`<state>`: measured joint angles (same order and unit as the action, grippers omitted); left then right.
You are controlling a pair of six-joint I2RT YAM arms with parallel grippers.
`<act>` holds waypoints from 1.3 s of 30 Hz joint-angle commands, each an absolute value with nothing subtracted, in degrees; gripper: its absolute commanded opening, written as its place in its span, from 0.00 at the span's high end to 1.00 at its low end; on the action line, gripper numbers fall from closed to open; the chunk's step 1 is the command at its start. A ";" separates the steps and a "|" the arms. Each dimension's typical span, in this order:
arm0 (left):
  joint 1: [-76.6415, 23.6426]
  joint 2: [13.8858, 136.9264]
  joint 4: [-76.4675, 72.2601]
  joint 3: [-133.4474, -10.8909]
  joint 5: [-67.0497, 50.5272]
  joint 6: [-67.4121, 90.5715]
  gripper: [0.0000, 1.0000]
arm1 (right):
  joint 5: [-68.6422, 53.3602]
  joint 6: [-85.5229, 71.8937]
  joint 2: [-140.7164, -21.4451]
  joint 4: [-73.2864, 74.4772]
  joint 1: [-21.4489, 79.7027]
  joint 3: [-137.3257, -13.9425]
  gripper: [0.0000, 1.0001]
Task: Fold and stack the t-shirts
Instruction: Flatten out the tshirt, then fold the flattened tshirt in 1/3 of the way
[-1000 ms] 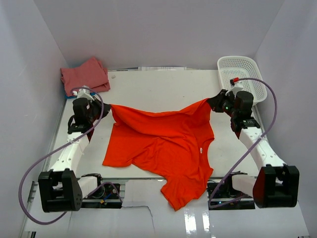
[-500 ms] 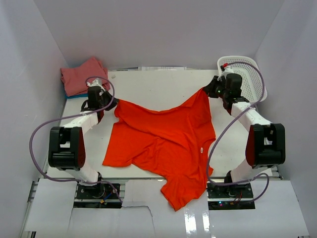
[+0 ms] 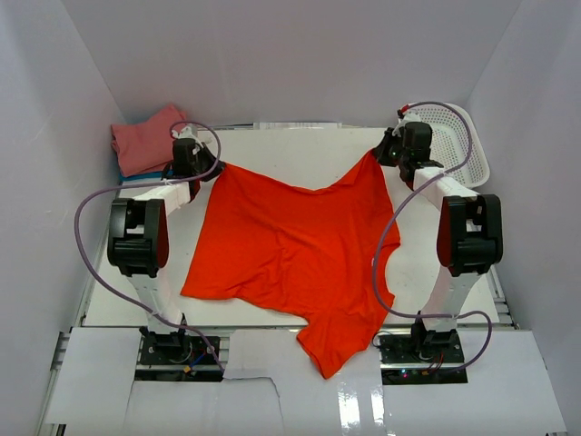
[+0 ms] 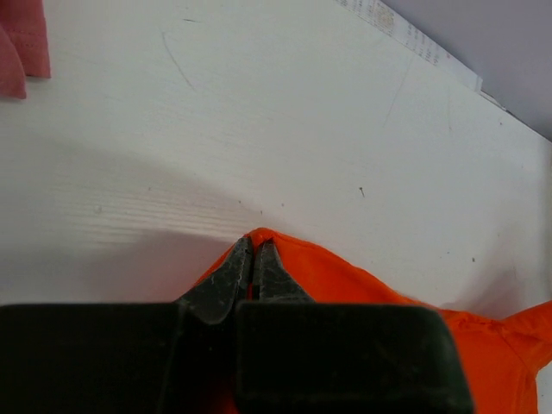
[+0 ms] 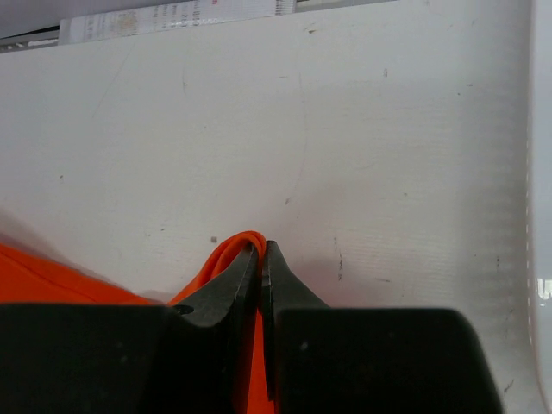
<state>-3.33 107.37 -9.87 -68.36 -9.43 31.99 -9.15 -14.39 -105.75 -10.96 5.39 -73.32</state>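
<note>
A large orange-red t-shirt (image 3: pixel 290 245) lies spread across the table, its lower part hanging over the near edge. My left gripper (image 3: pixel 211 167) is shut on the shirt's far left corner (image 4: pixel 267 237). My right gripper (image 3: pixel 379 153) is shut on its far right corner (image 5: pixel 246 241). Both arms are stretched out towards the back of the table, and the cloth's far edge sags between them. A folded salmon-pink t-shirt (image 3: pixel 145 138) rests at the back left on top of something blue (image 3: pixel 136 176), of which only an edge shows.
A white mesh basket (image 3: pixel 449 136) stands at the back right, just beyond my right gripper. A strip of printed paper (image 5: pixel 172 15) lies along the table's back edge. White walls close in on three sides.
Both arms have reached far towards the back of the table, dragging the orange-red shirt's two held corners with them. The shirt has slid back and lies flatter.
</note>
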 commanded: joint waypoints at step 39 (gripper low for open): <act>-2.99 118.92 -11.87 -79.98 -11.95 30.85 1.00 | -9.84 -13.45 -113.38 -18.98 2.99 -79.63 0.92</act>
